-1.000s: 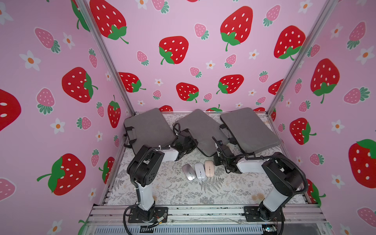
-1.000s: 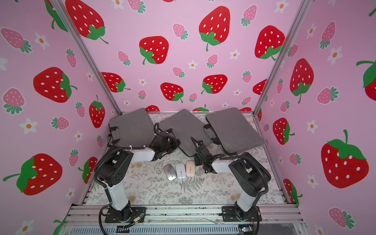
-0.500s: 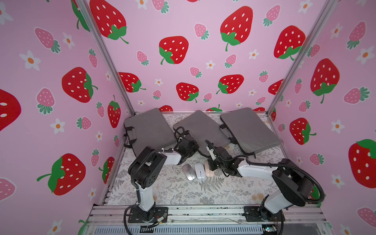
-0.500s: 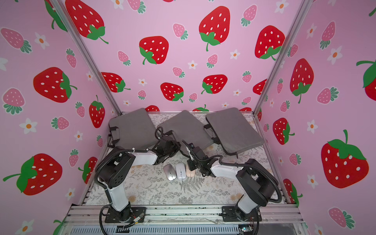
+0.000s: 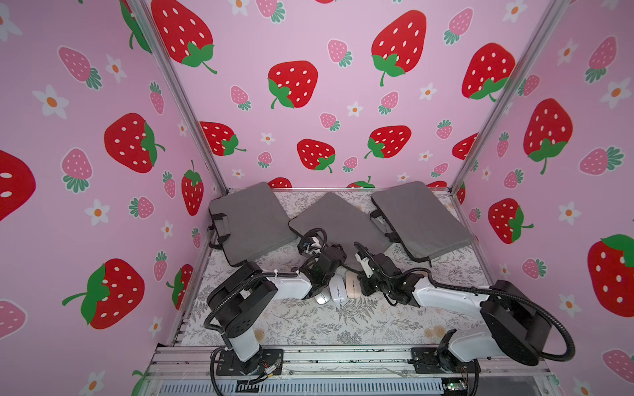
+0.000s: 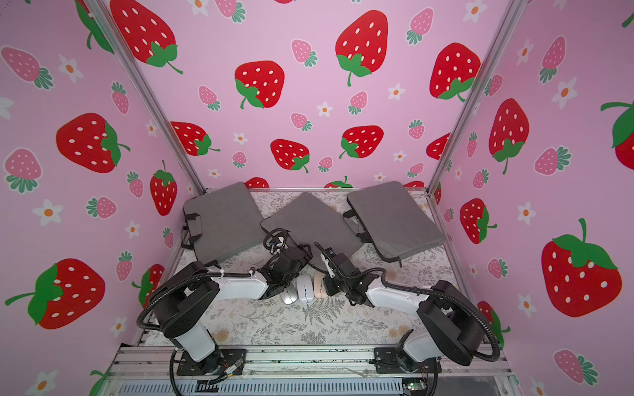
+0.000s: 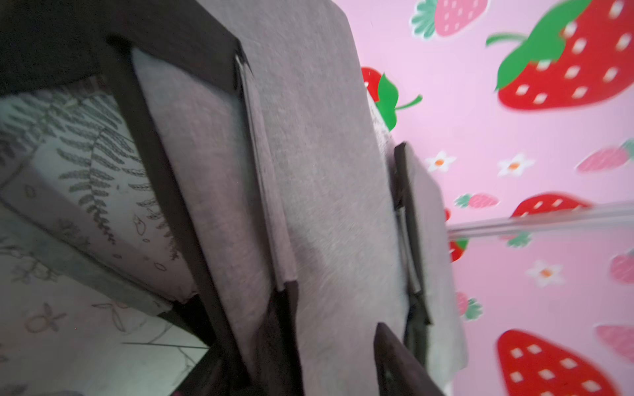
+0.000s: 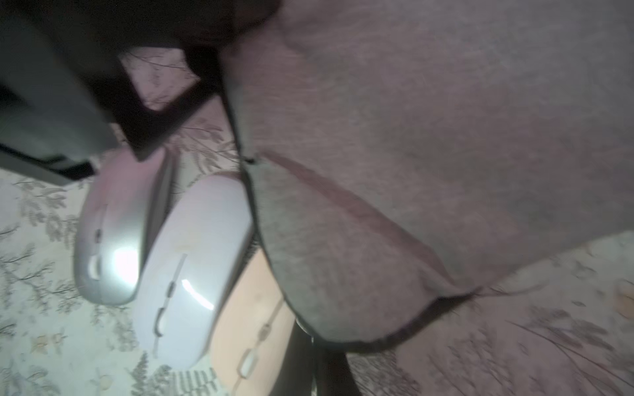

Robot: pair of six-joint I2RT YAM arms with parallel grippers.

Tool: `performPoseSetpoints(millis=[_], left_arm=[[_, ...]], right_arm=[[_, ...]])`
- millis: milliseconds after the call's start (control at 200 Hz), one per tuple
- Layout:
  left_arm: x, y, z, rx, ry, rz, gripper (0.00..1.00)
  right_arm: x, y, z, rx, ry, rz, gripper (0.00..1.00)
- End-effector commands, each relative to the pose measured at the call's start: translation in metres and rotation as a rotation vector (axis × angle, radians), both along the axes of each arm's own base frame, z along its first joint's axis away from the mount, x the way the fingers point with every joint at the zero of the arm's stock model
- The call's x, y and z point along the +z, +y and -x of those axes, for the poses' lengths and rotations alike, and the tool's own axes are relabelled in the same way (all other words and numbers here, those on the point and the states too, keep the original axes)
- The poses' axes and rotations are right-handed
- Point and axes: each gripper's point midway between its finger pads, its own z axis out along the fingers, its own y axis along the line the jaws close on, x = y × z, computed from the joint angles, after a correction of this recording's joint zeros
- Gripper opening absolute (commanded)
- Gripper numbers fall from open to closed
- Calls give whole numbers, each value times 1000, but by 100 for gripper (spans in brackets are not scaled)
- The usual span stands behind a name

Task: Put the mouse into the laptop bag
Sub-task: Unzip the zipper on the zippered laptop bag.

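Observation:
Three mice lie side by side mid-table: silver (image 5: 321, 298), white (image 5: 338, 289) and peach (image 5: 352, 284). The middle grey laptop bag (image 5: 339, 219) points its near corner at them. In the right wrist view that corner (image 8: 343, 291) hangs over the peach mouse (image 8: 254, 319). My right gripper (image 8: 314, 343) is shut on the bag's dark-trimmed rim there. My left gripper (image 7: 334, 305) stands open at the bag's left edge, with grey fabric (image 7: 326, 171) between its fingers and no grip on it. In a top view it (image 5: 338, 252) sits just behind the silver mouse.
Two more grey laptop bags lie at the back, one left (image 5: 247, 219) and one right (image 5: 418, 216). Both forearms reach in toward the mice from either side. Strawberry-print walls close in three sides, and a metal rail (image 5: 343, 356) runs along the front.
My left gripper has gone from shut to open. The right arm has moved up and toward the front, bringing the bag's corner over the peach mouse.

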Motion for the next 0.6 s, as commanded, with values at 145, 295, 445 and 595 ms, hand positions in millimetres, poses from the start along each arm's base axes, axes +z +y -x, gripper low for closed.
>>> performPoseSetpoints(millis=[145, 295, 445, 595], left_arm=[[7, 64, -24, 69, 59, 66, 72], [-3, 120, -24, 123, 120, 56, 75], [-22, 133, -41, 60, 191, 119, 77], [-34, 119, -59, -38, 163, 207, 77]], right_arm=[[6, -87, -28, -321, 25, 18, 0], [2, -112, -36, -419, 68, 9, 0], [-2, -125, -43, -486, 110, 15, 0], [-3, -122, -46, -483, 132, -2, 0]])
